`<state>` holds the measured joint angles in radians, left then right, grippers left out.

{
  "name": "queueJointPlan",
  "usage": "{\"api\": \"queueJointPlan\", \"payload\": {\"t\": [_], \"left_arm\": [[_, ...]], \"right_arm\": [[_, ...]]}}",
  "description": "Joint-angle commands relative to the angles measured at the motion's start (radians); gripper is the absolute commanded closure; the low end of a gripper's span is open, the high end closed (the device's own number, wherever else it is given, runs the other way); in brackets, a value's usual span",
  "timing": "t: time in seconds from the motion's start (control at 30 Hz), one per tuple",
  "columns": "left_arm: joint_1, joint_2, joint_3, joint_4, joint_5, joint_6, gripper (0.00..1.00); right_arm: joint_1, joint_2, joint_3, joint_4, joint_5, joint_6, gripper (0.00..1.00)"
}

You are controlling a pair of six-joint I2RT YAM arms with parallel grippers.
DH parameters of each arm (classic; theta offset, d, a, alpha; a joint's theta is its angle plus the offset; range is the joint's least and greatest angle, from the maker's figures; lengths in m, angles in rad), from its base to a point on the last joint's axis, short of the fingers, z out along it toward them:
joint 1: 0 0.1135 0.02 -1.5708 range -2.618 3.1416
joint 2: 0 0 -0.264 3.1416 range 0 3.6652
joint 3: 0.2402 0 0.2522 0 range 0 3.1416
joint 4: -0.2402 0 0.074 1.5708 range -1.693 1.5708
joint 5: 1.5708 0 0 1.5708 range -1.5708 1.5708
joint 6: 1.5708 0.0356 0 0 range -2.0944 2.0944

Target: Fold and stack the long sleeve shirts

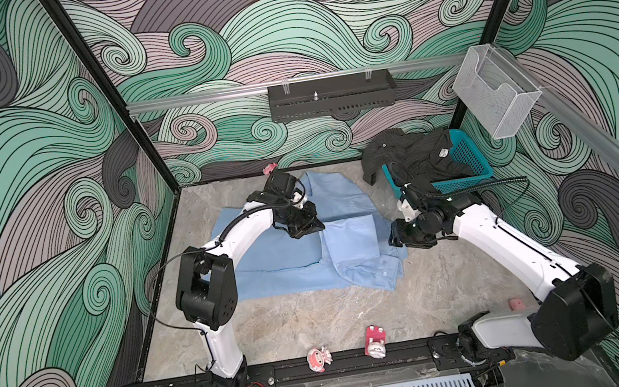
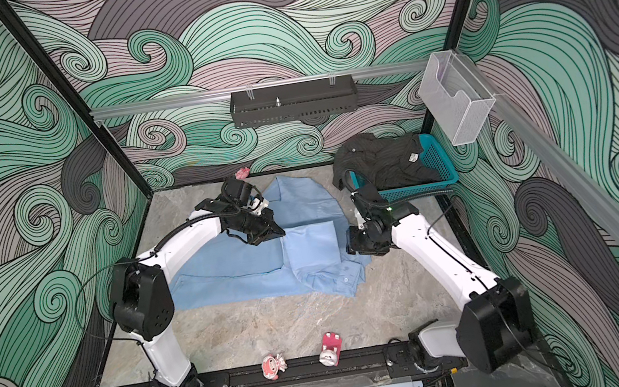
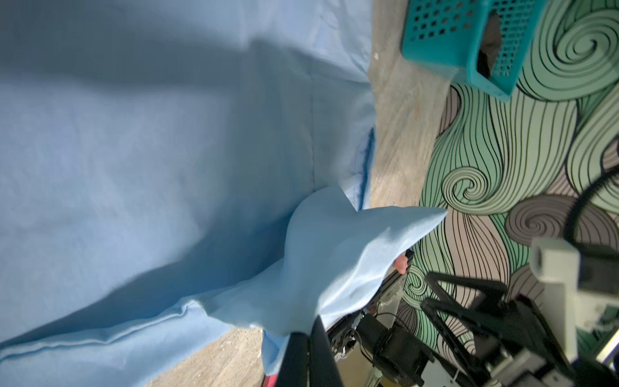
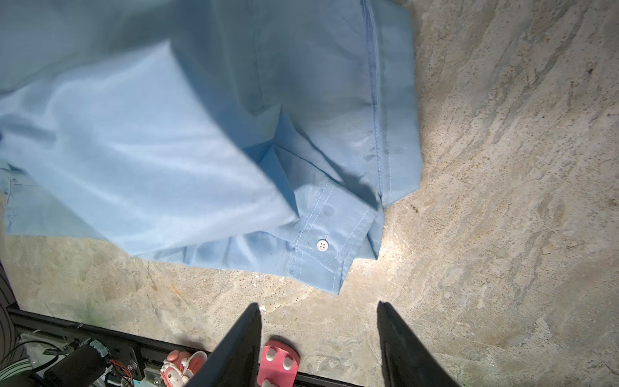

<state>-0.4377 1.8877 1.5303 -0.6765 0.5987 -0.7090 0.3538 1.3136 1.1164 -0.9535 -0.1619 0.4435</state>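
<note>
- A light blue shirt (image 1: 288,257) lies partly folded across the middle of the stone-patterned worktop (image 1: 319,319), reaching toward the far edge.
- The left claw (image 3: 310,330) is pressed together, pinching a raised fold of the light blue shirt; the cloth drapes up from the worktop to the fingertips.
- In a top view the left claw (image 2: 265,231) sits over the middle of the shirt.
- The right claw (image 4: 317,305) is spread and holds nothing. It hangs over bare worktop just beside the shirt's right edge, near a buttoned cuff (image 4: 321,246).
- A dark charcoal shirt (image 1: 411,153) is heaped in and over a teal basket (image 1: 471,160) in the far right corner of the worktop.
- Two small pink toys (image 1: 319,359) sit at the near edge.
</note>
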Motion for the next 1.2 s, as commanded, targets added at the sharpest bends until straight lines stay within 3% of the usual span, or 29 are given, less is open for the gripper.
{"api": "queueJointPlan", "payload": {"t": [0.0, 0.1, 0.17, 0.33, 0.53, 0.7, 1.0, 1.17], "left_arm": [[0.045, 0.067, 0.066, 0.022, -0.009, -0.050, 1.00], [0.070, 0.132, 0.124, -0.012, -0.034, -0.046, 0.87], [0.082, 0.161, 0.154, -0.034, -0.048, -0.042, 0.65], [0.108, 0.144, 0.154, -0.052, -0.041, -0.034, 0.49], [0.173, -0.007, 0.020, -0.057, -0.020, -0.011, 0.47], [0.272, -0.160, -0.117, -0.092, 0.001, 0.039, 0.47], [0.461, -0.348, -0.242, -0.226, 0.027, 0.178, 0.47], [0.518, -0.391, -0.264, -0.272, 0.048, 0.227, 0.47]], "right_arm": [[0.013, -0.006, -0.029, 0.005, -0.024, -0.017, 0.44], [0.044, 0.004, -0.047, 0.016, -0.038, -0.026, 0.44], [0.084, 0.012, -0.058, 0.021, -0.034, -0.034, 0.44], [0.225, 0.035, -0.068, 0.035, 0.043, -0.066, 0.43], [0.437, 0.164, -0.020, 0.071, 0.220, -0.146, 0.41], [0.537, 0.335, 0.076, 0.085, 0.284, -0.194, 0.39], [0.549, 0.550, 0.209, 0.078, 0.356, -0.210, 0.38], [0.551, 0.604, 0.248, 0.074, 0.310, -0.212, 0.49]]}}
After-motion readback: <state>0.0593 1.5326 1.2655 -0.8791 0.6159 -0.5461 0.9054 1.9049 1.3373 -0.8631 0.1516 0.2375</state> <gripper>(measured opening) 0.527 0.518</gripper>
